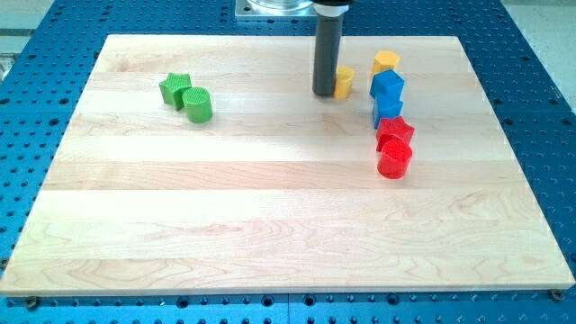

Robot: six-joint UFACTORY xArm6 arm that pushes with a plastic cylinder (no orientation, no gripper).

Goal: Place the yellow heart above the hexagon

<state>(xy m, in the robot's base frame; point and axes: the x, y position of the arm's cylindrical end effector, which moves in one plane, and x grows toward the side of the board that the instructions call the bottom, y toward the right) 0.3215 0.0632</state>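
My tip [323,93] has no jaws, just a bare rod end touching the left side of the small yellow heart block [344,81]. The yellow hexagon block [385,62] lies near to the right and slightly higher, so the heart must travel up-right.

Tip [324,93] touched heart [344,81] from view's left; hexagon [386,62] right of heart, two blocks [387,93] below it; star [174,86], cylinder [198,104] far left on counter [270,207].

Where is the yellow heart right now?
The yellow heart sits near the view's top, just right of my tip, with the yellow hexagon further right.
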